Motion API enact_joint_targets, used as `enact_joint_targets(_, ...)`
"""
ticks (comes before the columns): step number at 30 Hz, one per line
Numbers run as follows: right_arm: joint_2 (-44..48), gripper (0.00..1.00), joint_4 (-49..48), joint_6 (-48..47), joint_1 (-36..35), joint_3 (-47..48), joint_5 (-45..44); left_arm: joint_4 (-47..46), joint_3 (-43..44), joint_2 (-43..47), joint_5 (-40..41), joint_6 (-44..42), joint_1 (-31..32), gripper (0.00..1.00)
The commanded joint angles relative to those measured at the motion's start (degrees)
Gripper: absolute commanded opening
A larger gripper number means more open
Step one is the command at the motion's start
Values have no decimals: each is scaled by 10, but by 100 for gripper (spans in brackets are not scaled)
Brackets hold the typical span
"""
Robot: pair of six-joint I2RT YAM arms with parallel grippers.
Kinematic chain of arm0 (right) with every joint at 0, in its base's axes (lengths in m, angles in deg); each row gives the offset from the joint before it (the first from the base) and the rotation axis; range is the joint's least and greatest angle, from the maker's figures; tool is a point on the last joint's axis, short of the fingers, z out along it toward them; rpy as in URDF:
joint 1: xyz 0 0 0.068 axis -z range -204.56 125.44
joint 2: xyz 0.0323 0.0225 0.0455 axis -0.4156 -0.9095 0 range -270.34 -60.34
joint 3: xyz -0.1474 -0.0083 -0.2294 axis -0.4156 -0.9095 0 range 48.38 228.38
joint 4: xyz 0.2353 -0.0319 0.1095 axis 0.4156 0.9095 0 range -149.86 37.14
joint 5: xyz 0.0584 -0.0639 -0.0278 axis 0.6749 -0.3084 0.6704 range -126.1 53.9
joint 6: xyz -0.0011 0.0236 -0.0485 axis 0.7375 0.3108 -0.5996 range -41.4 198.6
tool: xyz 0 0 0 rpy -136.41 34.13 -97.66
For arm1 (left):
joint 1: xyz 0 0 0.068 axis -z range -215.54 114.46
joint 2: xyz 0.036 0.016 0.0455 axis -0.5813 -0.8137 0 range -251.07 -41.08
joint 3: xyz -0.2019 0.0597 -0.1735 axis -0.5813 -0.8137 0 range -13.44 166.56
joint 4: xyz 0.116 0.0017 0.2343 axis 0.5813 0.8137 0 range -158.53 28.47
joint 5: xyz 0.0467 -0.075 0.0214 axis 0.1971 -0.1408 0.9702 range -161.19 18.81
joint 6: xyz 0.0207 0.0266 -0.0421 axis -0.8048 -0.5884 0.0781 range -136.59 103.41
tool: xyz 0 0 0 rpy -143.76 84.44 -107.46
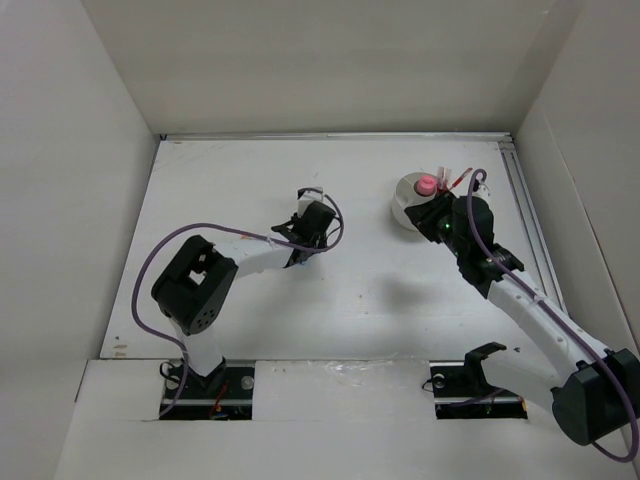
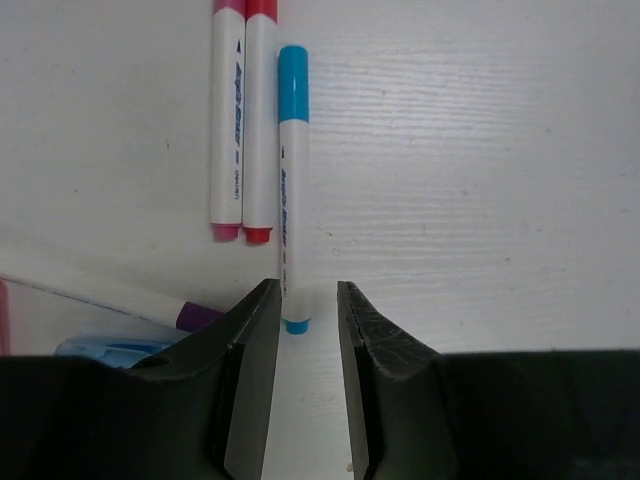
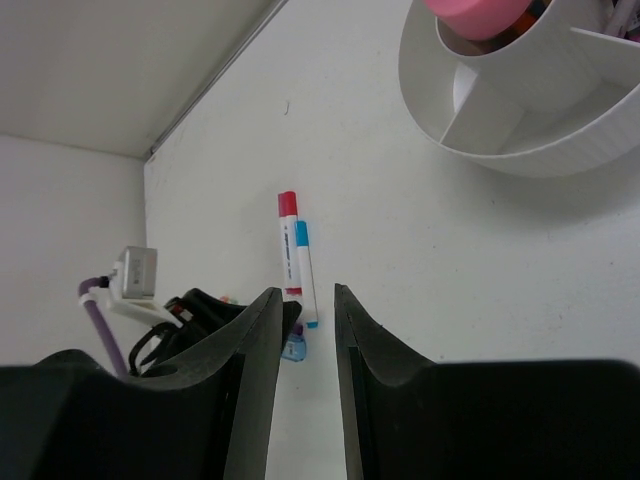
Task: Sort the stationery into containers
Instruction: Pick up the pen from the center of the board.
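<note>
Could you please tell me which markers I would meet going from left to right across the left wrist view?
White plastic marker with pink cap → white plastic marker with red cap → white plastic marker with blue cap.

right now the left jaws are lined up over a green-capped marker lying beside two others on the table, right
No: it is a blue-capped marker, not a green one. The left wrist view shows it lying on the table beside a pink-capped marker and a red-capped marker, with the left jaws lined up over its near end.
</note>
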Motion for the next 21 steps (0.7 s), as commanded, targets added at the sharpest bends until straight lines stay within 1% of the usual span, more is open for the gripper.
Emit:
enact_joint_targets(1, 5, 34, -31, 1, 5, 3, 0, 18, 23, -21, 18, 2, 1, 26)
enact_joint_targets(6, 0, 34, -31, 1, 5, 3, 6, 12, 28, -42, 16, -4, 1, 26)
enact_joint_targets(9, -6, 34, -31, 1, 5, 3, 6, 20, 43, -59, 16, -9, 1, 21)
enact_joint_targets(12, -6, 34, -31, 1, 5, 3, 11, 8, 38, -64, 4, -9, 1, 12)
enact_joint_targets(15, -6, 34, -31, 1, 5, 3, 6, 14, 38, -70, -2, -9, 1, 6)
enact_joint_targets(19, -1, 39, -31, 1, 5, 3, 5, -6, 25, -63, -7, -9, 1, 0)
enact_joint_targets(20, -1, 43, -31, 1, 5, 3, 5, -6, 25, -55, -14, -14, 1, 0)
enact_joint_targets(21, -1, 46, -31, 1, 5, 3, 0, -6, 25, -50, -22, -14, 1, 0)
